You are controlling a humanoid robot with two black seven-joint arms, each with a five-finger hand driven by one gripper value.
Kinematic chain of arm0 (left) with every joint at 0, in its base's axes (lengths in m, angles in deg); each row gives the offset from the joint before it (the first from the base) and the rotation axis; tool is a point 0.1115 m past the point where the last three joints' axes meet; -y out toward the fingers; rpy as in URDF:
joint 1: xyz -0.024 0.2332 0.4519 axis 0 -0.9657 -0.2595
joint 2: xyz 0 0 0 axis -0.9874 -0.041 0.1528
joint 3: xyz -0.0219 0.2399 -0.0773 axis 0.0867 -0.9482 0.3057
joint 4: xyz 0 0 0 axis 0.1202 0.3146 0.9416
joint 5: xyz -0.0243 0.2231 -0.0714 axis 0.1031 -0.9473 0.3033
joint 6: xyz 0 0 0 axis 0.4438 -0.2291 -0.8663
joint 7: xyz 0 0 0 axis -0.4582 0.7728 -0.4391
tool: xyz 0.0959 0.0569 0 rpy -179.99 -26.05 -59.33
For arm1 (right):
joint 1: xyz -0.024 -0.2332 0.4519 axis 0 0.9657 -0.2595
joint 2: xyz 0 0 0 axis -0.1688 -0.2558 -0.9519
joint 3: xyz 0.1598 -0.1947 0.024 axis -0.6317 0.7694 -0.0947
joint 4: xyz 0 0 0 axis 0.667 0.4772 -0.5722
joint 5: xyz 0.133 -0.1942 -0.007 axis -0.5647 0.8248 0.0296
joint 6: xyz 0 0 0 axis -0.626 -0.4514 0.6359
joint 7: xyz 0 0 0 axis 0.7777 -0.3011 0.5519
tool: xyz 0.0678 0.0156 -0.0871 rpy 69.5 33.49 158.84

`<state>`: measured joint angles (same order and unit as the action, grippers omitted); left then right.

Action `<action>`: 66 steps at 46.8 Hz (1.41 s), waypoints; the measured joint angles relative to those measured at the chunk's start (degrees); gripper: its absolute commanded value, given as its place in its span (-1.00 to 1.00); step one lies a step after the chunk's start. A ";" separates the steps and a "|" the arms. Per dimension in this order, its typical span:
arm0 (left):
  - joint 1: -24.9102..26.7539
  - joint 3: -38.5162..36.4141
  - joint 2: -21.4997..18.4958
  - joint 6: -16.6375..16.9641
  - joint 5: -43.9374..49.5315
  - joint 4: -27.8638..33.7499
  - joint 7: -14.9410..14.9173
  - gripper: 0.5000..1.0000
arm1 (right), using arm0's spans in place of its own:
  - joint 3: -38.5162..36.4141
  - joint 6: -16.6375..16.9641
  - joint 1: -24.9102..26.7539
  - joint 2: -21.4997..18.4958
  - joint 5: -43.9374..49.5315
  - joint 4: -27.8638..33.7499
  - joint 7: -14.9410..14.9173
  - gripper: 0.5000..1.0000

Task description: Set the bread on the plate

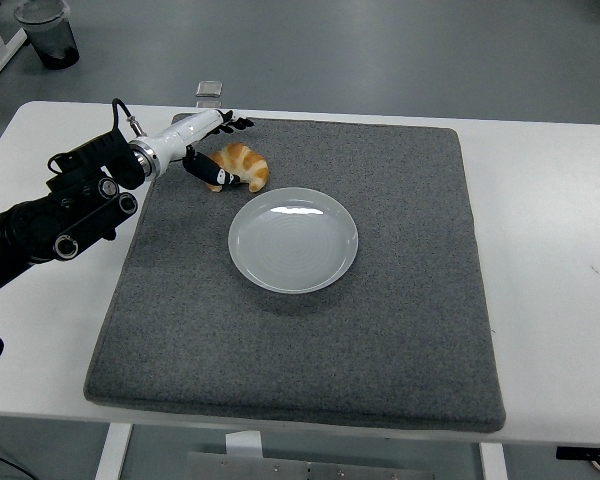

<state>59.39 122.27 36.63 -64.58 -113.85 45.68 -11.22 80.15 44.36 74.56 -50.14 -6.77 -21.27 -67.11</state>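
Observation:
A golden croissant (242, 164) lies on the grey mat, just up and left of the white plate (293, 239). My left hand (216, 148) reaches in from the left and is at the croissant's left end. Its fingers (236, 124) are spread above the croissant and its thumb (212, 175) touches the near left end. The hand is open around the bread, not closed on it. The plate holds nothing. The right arm is out of view.
The grey mat (380, 330) covers most of the white table (550, 250). A small grey square object (209, 89) sits at the table's far edge. A dark bin (47, 30) stands on the floor at top left.

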 measured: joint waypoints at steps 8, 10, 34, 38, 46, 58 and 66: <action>0.00 -0.07 1.49 0.06 -0.35 -1.60 0.09 0.69 | 0.00 0.00 -0.02 0.00 0.00 0.01 0.00 0.73; 0.01 -0.07 1.74 0.06 -0.49 -1.80 0.09 0.69 | -0.01 0.00 -0.01 0.00 0.00 0.01 0.00 0.73; 2.17 -5.90 3.14 4.06 0.07 -4.90 0.40 0.63 | 0.06 0.00 0.01 0.00 0.00 0.01 0.00 0.72; 2.44 -5.95 3.16 4.09 -0.06 -5.14 0.44 0.62 | 0.06 0.00 0.01 0.00 0.00 0.02 0.00 0.73; 2.99 -7.47 3.23 4.70 -0.18 -6.12 0.57 0.58 | 0.05 0.00 0.01 0.00 0.00 0.02 0.00 0.73; 3.47 -9.52 3.86 5.57 -0.14 -7.15 0.70 0.20 | 0.05 -0.01 0.01 0.00 0.00 0.01 0.00 0.73; 3.96 -10.56 3.87 5.60 -0.46 -7.17 0.71 -0.10 | 0.05 -0.01 0.09 0.00 0.00 0.02 0.00 0.73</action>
<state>63.35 111.71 40.50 -58.98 -114.31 38.51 -10.51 80.20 44.35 74.65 -50.14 -6.77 -21.25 -67.11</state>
